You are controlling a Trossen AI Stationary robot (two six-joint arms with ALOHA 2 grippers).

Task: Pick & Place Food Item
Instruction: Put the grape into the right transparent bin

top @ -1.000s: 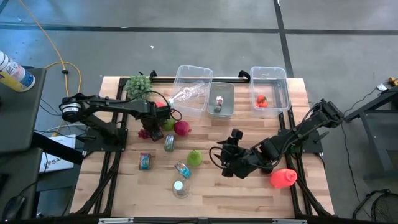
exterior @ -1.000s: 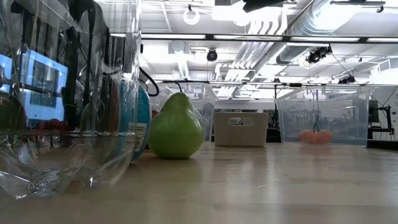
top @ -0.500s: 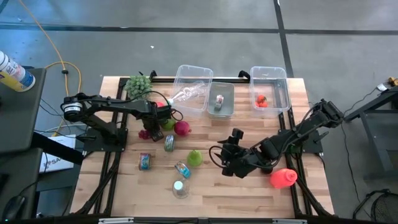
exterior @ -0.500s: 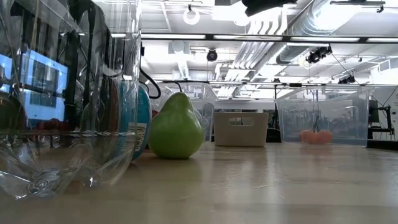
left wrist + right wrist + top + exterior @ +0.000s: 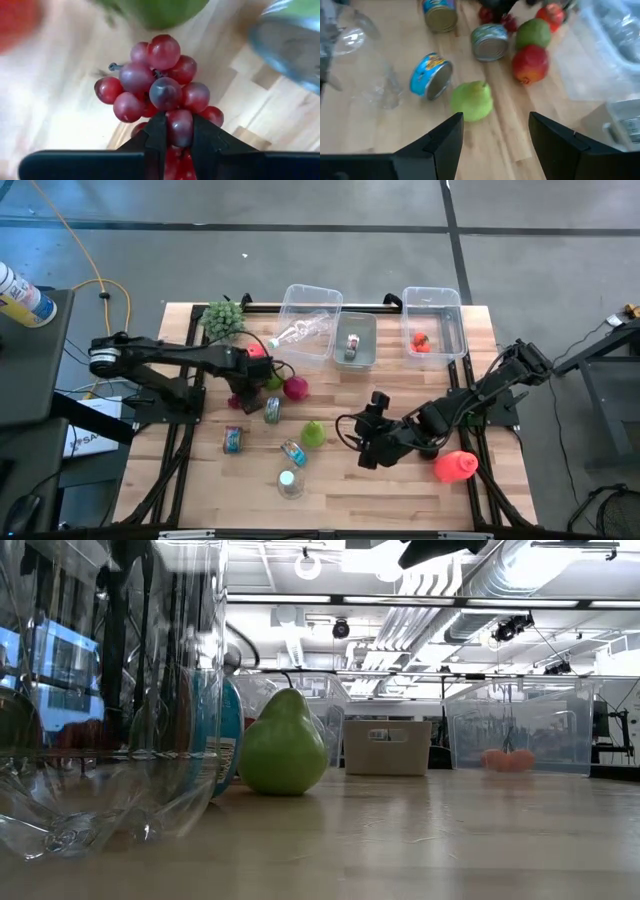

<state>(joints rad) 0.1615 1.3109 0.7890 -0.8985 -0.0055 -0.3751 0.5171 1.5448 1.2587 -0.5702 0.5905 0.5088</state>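
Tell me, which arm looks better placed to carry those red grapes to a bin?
The left. Its claw is already closed on the red grapes, by the apples on the table. The right claw hangs open near the green pear, holding nothing.

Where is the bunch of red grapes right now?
In the left wrist view the red grapes sit pinched in the left gripper; from above, table's left half, beside a tin can.

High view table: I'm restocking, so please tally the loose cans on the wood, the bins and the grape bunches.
Loose cans: 3
Bins: 3
Grape bunches: 2 (green bunch, red bunch)
Total: 8
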